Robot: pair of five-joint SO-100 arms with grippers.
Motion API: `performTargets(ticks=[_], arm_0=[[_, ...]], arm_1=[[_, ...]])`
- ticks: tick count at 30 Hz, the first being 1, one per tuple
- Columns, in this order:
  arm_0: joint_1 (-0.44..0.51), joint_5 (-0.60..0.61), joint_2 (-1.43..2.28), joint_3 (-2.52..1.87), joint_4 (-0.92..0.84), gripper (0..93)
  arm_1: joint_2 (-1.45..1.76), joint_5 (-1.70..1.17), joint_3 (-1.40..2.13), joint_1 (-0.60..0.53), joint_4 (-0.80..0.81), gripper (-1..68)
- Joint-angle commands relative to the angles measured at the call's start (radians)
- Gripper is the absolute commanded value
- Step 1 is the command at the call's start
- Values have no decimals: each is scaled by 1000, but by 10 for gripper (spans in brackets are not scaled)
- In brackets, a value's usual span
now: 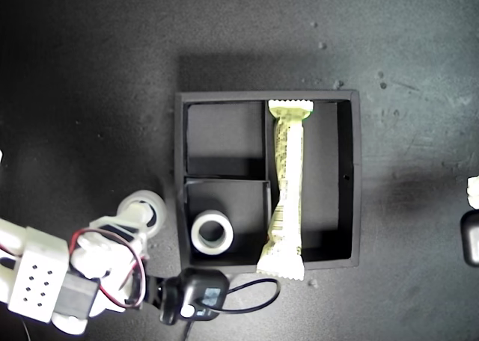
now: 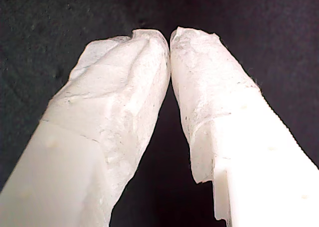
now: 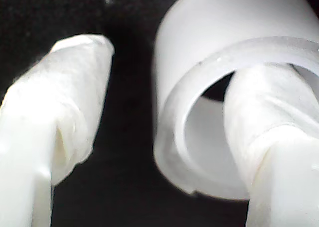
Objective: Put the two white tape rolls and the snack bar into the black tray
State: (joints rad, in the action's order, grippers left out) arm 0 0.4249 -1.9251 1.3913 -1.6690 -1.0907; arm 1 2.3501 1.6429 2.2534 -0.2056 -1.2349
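Black tray (image 1: 355, 184): square, matte, raised walls, sitting mid-scene on a dark tabletop (image 1: 90, 72). Two small compartments on the exterior view's left side, one long compartment on its right.

Snack bar (image 1: 287, 188): yellow-green wrapper, crimped white ends. Lies lengthwise in the long compartment, against the divider; its far end touches the far wall, its near end rides up over the tray's near wall and pokes out beyond it.

First white tape roll (image 1: 212, 233): lies flat, hole upward, in the nearer small compartment. The farther small compartment holds nothing.

Second white tape roll (image 1: 142, 210): outside the tray, just beside its left wall in the exterior view, on the tabletop. In the second wrist view the roll (image 3: 209, 82) lies flat with one finger (image 3: 264, 117) passing into its centre hole and the other finger (image 3: 65, 107) well clear outside it.

My second gripper (image 1: 131, 229): jaws apart, straddling the wall of the second white tape roll; whether the inner finger presses the roll is hard to tell from the blur.

My first gripper (image 2: 170, 38): padded tips together, nothing between them, over bare dark tabletop. Only a sliver of an arm shows at the exterior view's right edge.

A black cabled camera module (image 1: 200, 290) sits near the tray's near-left corner in the exterior view.
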Motion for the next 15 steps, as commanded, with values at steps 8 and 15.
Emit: performTargets(ticks=[8,15], arm_0=[[-84,3,21,12,-144,0],[-241,163,230,232,-540,0]], arm_1=[[55,-106,202,-81,202,-3],[55,-140,324,-97,353,-3]])
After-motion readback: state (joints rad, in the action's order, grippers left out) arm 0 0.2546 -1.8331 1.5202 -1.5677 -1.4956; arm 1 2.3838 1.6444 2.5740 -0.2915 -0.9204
